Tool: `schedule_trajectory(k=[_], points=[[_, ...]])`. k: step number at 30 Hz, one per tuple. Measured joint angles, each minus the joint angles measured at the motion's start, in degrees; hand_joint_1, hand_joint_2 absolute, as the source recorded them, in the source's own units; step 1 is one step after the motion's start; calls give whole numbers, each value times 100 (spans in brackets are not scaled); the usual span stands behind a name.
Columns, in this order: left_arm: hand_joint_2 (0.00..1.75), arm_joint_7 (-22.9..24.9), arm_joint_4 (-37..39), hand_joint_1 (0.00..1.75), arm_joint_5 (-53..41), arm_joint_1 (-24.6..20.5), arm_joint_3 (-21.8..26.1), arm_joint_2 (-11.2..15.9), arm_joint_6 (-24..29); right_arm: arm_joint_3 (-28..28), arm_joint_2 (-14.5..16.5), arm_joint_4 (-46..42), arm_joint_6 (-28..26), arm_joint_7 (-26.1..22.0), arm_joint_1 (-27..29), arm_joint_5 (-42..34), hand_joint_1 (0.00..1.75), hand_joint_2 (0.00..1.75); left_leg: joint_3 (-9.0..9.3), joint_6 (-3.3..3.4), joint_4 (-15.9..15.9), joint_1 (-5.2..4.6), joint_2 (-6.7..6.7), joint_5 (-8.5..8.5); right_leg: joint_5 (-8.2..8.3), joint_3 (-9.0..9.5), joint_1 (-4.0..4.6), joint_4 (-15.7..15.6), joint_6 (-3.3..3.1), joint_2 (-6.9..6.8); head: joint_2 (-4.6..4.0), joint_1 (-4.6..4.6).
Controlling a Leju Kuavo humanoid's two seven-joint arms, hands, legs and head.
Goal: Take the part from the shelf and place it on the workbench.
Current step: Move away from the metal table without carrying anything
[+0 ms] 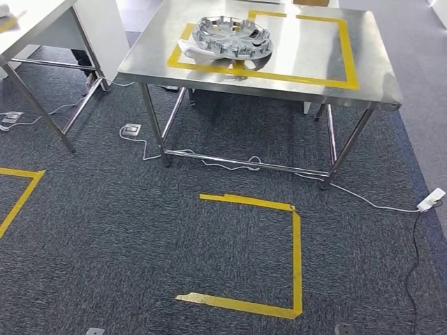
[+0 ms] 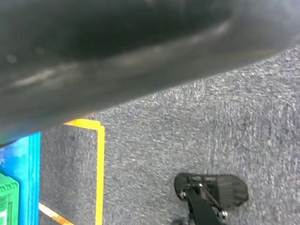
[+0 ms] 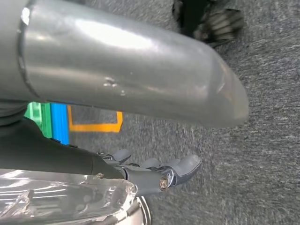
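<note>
From where I stood, the right hand (image 3: 155,176) lay with its fingers stretched out flat along the rim of a shiny part (image 3: 63,201), touching it. I judged it was steadying the piece from the side, but I could not tell whether it truly gripped it. Of the left hand I could not tell the state at all; a dark blur sat too close to that wrist's camera. Ahead stood the steel table (image 1: 253,87), where a similar wheel cover (image 1: 232,38) already lay over the near left corner of the yellow tape rectangle (image 1: 348,49), leaving the right half of that marked area bare, probably the spot meant for the next piece. The taped square (image 1: 297,258) on the carpet marked a standing place before the table's near edge; a loose cable (image 1: 369,202) trailed just beyond it, a likely snag for feet.
</note>
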Motion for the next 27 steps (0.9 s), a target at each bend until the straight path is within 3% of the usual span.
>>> schedule_trajectory(k=[1,2,3,5,6,8,11,20,27], points=[[0,0,1,0,-1,3,0,0,7,-34,0,1,5,-5,2,-20,0,0,-21,8,2,-15,3,15,-34,-87,1,202,0,0,0,-2],[0,1,1,0,-2,6,0,0,11,-63,0,1,11,-8,4,-32,0,0,-35,11,4,-27,3,29,47,-59,1,171,-7,0,0,-1],[0,1,1,0,-3,8,0,0,15,-89,0,2,16,-13,4,-37,0,0,-41,9,7,-35,2,41,225,92,2,-103,-20,0,0,-2],[0,2,-1,0,-11,9,0,0,21,-127,0,2,24,-29,-14,-42,0,0,-50,-11,27,-55,2,54,595,549,10,-960,-60,-2,0,0],[0,2,-1,0,-14,7,0,1,23,-141,0,2,25,-37,-28,-44,0,0,-65,-28,45,-67,2,60,689,712,15,-1291,-79,-2,0,-4],[0,3,-1,0,-17,4,0,9,26,-161,3,2,28,-43,-37,-52,0,0,-109,-10,86,-92,3,57,705,808,21,-1548,-86,0,0,-10],[0,4,1,0,-21,13,0,16,27,-184,7,2,30,-43,-13,-65,0,0,-133,28,92,-86,2,87,720,783,35,-1560,-93,-1,0,-10],[0,-79,0,0,-26,11,-1,20,-132,-221,7,4,111,-98,-20,-83,0,0,-138,-66,74,-58,-1,124,730,764,61,-1536,-130,-6,0,-9],[0,-179,2,0,-13,8,-2,4,-220,-236,7,10,211,-68,17,-108,0,0,-151,-76,75,-61,-1,123,728,756,54,-1535,-133,-6,0,-8]])
